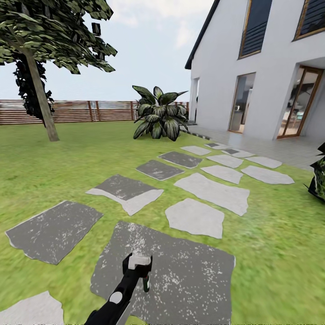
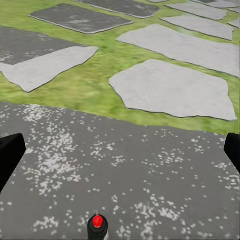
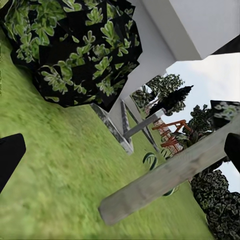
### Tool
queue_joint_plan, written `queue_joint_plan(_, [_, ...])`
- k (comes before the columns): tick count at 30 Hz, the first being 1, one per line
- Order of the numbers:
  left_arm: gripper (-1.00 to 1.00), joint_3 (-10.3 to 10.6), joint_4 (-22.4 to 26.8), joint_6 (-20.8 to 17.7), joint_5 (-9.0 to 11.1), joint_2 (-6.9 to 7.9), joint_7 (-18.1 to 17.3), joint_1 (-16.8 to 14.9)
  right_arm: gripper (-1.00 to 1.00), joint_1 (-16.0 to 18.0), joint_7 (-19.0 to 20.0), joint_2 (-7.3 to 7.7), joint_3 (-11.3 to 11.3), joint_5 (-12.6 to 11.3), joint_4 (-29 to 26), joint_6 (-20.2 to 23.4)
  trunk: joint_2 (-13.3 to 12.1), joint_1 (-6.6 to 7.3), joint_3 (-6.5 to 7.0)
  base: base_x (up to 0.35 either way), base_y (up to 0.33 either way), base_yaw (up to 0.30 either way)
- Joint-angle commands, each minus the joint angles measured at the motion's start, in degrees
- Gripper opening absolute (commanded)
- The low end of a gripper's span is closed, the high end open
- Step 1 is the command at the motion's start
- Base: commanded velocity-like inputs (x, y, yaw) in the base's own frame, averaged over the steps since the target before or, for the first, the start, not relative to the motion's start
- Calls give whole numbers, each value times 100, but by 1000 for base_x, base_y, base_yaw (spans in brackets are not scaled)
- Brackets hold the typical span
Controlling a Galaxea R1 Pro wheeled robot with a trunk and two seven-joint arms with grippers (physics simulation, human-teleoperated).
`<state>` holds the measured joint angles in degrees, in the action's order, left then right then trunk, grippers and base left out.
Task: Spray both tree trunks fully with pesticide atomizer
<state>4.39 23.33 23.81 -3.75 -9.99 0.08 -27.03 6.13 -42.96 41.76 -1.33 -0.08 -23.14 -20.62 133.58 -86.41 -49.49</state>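
Even, bright daylight fills the garden — flat and without any clear direction of light, under a pale hazy sky (image 1: 149, 40). The lawn (image 1: 54, 171) and the paving stones (image 1: 180, 271) carry no cast shadows. Textures look soft and smeared — grass blurs in the right wrist view, but straight lines stay straight near the head view's edges.

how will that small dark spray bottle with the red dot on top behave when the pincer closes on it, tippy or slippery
The small dark spray bottle with the black top and red tip stands upright on the speckled dark grey paving stone, narrow and tall, so a sideways nudge would probably tip it. It looks rigid and likely light. Its smooth round body may slip in the left pincer.
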Motion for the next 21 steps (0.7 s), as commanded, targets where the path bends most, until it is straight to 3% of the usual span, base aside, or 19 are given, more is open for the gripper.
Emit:
queue_joint_plan(1, [100, -8, -3, 18, -38, -1, 1, -2, 100, 3, 8, -1, -12, -4, 2, -26, 44, -21, -24, 0, 0, 0])
queue_joint_plan(21, [100, -9, -3, 44, -38, -1, 1, -3, 100, 4, -128, -19, -7, -11, -7, -47, 846, -461, -383, 0, 0, 0])
